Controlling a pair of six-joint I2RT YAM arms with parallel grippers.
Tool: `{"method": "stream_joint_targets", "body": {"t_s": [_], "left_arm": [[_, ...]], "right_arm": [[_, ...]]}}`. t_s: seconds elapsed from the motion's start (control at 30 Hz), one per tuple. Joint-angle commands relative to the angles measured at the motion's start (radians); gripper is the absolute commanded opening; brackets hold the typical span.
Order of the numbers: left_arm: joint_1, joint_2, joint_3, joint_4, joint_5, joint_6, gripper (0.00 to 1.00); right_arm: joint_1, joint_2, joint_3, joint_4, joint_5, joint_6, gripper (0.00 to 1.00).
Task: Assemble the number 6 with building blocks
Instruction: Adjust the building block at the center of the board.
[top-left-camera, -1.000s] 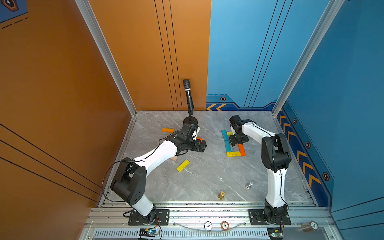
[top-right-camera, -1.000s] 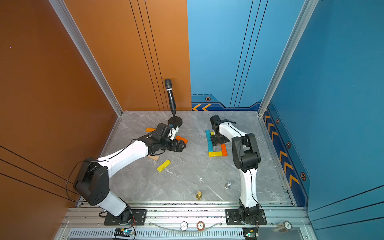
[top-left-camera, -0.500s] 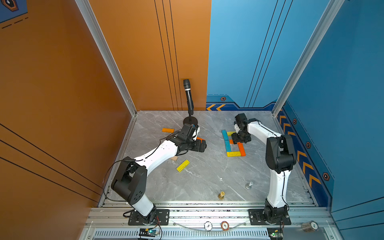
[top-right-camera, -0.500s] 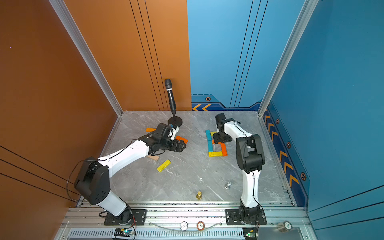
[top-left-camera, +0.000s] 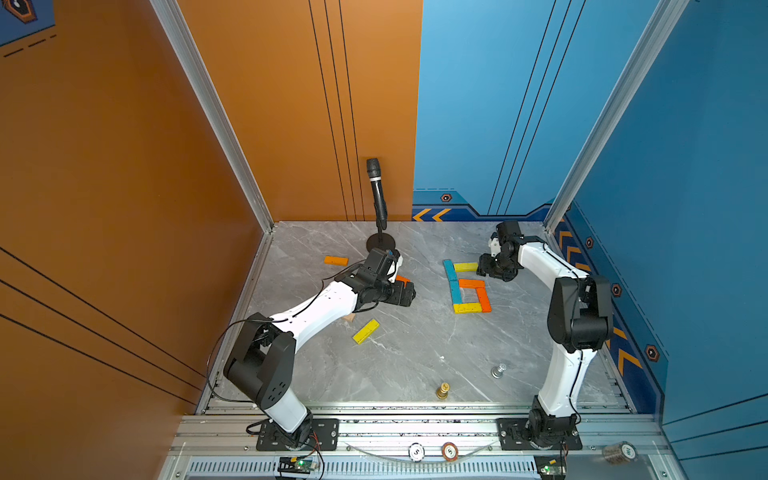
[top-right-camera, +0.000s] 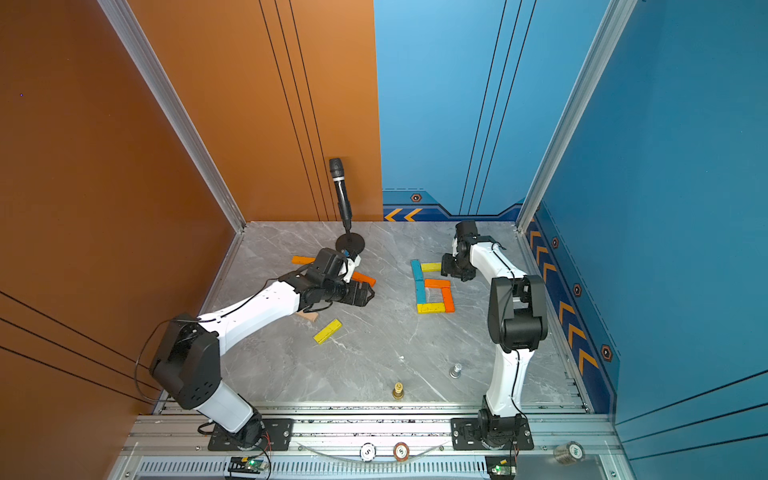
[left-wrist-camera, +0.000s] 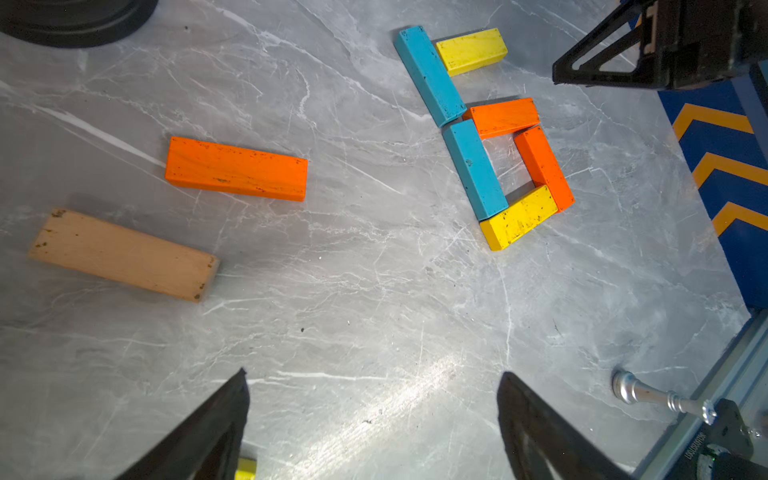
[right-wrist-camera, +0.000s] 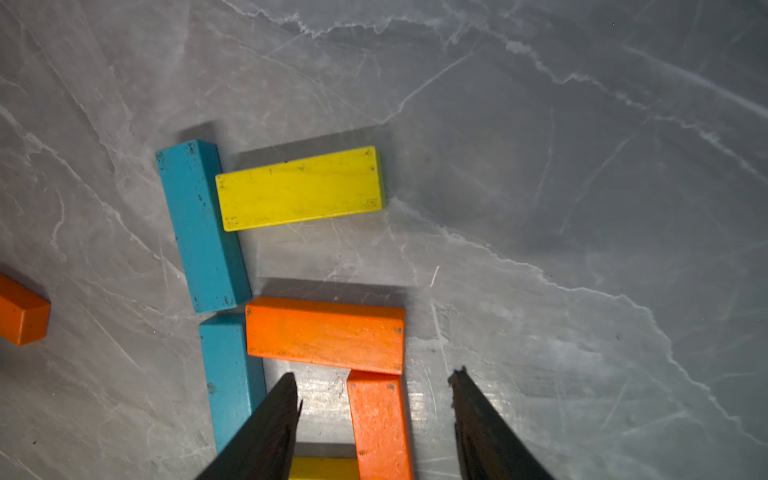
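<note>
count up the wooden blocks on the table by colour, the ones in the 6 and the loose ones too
orange blocks: 4
yellow blocks: 3
blue blocks: 2
tan block: 1
total: 10 in view; the left arm may hide more

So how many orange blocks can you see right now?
4. Middle bar and right bar of the 6; a loose orange block beside the left claw; another block near the orange wall. The left arm may hide more.
</note>
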Motion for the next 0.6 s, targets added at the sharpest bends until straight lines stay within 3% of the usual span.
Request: {"method": "stream_joint_targets", "body": {"t_s": [0.0, 0.57], "left_arm": [[-0.006, 0.014, 0.039, -0.021, -0.022, -0.002, 0.93], [0.05, -0.039, 0.03, -0.085, -0.096, -0.017, 0.93]], "right_arm": [[-0.005, 0.042, 0.034, 0.02, -0.03, 0.043, 0.6], [0.216, 0.247, 0.385, -0.091, 0.183, -0.036, 0.61]]}}
